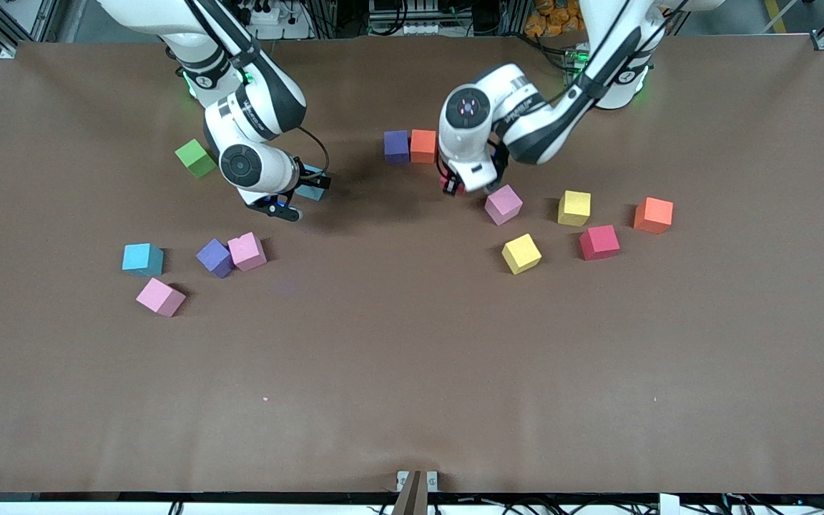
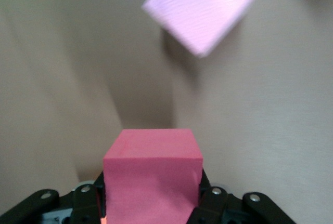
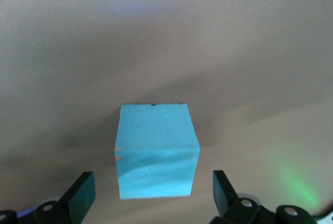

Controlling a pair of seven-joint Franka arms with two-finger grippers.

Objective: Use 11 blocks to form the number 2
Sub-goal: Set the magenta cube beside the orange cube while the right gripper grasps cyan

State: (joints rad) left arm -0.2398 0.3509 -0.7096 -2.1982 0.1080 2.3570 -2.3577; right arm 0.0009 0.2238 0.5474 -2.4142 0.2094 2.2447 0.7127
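**Setting the red cube flush beside the orange cube**

Closing the row of three looks like the step in hand. The orange cube [image 1: 423,146] sits touching a purple cube [image 1: 397,146], and they seem to start the number 2. The left gripper [image 1: 455,187] hangs over bare table [image 1: 412,357] just beside the orange cube, toward the left arm's end. Its fingers pinch a red cube [image 2: 152,177] by two opposite faces.

To do this well, I would turn the red cube square to the orange cube before lowering it. It should land touching the orange cube's free face, with the edges in line. Release only once it rests flat, since foam could spring or tip.

A pink cube [image 1: 503,204] lies near the orange cube, nearer the front camera. The wrist should avoid brushing it.

Well apart from the orange cube, toward the right arm's end, the right gripper [image 1: 297,194] waits. Its fingers are spread either side of a blue cube [image 3: 156,148] without touching it
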